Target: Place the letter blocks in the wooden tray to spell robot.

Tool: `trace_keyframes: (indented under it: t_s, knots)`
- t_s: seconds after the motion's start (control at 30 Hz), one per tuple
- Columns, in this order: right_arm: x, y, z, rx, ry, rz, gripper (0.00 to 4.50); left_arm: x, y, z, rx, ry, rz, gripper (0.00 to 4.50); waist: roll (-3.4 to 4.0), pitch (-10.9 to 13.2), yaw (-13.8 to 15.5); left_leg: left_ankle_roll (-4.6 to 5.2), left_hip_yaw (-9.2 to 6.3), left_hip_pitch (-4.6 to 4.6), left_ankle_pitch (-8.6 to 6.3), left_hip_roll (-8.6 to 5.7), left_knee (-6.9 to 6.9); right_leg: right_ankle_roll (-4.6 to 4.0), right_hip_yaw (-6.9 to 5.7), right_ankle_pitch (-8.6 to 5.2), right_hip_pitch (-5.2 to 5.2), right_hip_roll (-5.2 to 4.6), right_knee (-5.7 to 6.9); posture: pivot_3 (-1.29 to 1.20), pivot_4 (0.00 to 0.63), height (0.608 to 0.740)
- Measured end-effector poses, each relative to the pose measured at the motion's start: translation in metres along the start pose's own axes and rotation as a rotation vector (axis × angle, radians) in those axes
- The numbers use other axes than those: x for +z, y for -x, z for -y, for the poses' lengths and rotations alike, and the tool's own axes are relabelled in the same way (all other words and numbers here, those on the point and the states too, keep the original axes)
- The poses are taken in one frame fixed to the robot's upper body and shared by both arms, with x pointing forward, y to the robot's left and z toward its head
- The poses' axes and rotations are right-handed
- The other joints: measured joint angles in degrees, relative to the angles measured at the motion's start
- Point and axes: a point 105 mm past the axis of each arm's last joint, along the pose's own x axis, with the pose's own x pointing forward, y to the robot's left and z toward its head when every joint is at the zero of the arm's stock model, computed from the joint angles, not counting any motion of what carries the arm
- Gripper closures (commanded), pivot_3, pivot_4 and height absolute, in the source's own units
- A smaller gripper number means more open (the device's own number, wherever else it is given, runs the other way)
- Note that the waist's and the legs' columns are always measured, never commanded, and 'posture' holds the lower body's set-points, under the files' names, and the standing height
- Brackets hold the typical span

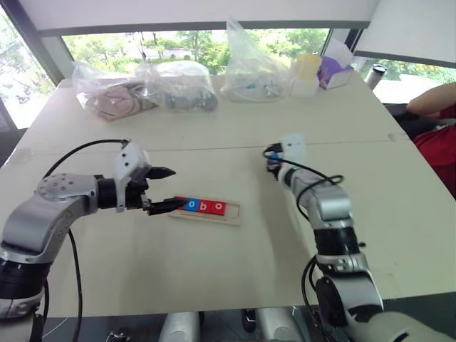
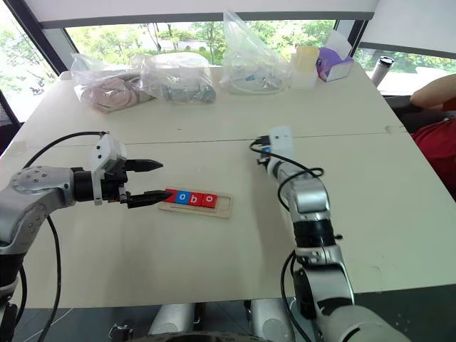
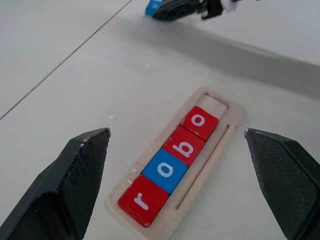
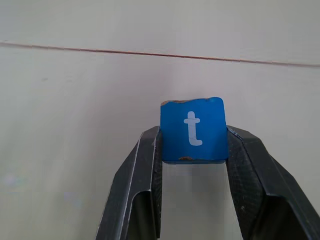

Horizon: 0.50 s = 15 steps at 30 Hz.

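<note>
The right gripper is clamped on the blue t block, pinching it by its two side edges with the letter facing the wrist camera; the block sits right at the fingertips, so the hold looks shallow and a jolt on the way over could twist it or let it drop. The wooden tray lies on the table between the two arms, already holding the red r, blue o, red b and red o; one bare slot is left at the far end, just beyond the last o. The left gripper hangs with its fingers wide apart above the r end of the tray, clear of it. The risks I see: the t coming down tilted and catching on the thin rim or riding up on the neighbouring o; a push along the row shifting the light tray; the two arms crowding each other over such a short tray.
</note>
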Motion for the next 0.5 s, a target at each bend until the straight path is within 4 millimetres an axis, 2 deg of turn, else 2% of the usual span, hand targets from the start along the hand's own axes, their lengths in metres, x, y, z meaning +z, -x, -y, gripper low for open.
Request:
trace_keyframes:
  t_s: [0.07, 0.2, 0.3, 0.37, 0.5]
  knots:
    - [-0.012, 0.018, 0.003, -0.023, -0.067, -0.048, 3.34, -0.001, -0.005, 0.003, -0.018, 0.007, 0.006, 0.00, -0.02, 0.0, -0.1, 0.00, -0.02, 0.02, 0.00, 0.01, -0.01, 0.01, 0.00, -0.01, 0.00, 0.02, 0.00, 0.00, 0.150, 0.740]
    - [-0.039, 0.049, -0.011, 0.002, -0.103, -0.169, 3.34, 0.006, -0.017, 0.008, -0.067, -0.006, 0.034, 0.00, 0.01, 0.0, -0.7, 0.00, -0.03, 0.10, 0.00, 0.04, -0.01, -0.21, 0.00, -0.09, -0.01, 0.07, 0.03, 0.00, 0.150, 0.740]
    - [-0.039, 0.056, -0.011, -0.011, -0.103, -0.171, 3.34, 0.009, -0.021, 0.008, -0.089, -0.011, 0.041, 0.00, 0.01, 0.0, -0.7, 0.00, -0.03, 0.14, 0.00, 0.03, 0.01, -0.24, -0.02, -0.09, 0.02, 0.08, 0.03, 0.00, 0.150, 0.740]
    - [-0.048, 0.057, -0.014, -0.020, -0.116, -0.205, 3.34, 0.009, -0.023, 0.006, -0.097, -0.013, 0.036, 0.00, 0.00, 0.0, -0.7, 0.00, -0.05, 0.14, 0.00, 0.03, 0.01, -0.25, -0.02, -0.09, 0.02, 0.09, 0.02, 0.00, 0.150, 0.740]
    - [-0.049, 0.056, -0.020, -0.025, -0.142, -0.201, 1.36, 0.009, -0.028, 0.005, -0.120, -0.012, 0.035, 0.00, 0.00, 0.0, -0.8, 0.00, 0.00, 0.11, 0.00, 0.03, -0.01, -0.22, -0.01, -0.09, 0.01, 0.09, -0.03, 0.00, 0.150, 0.740]
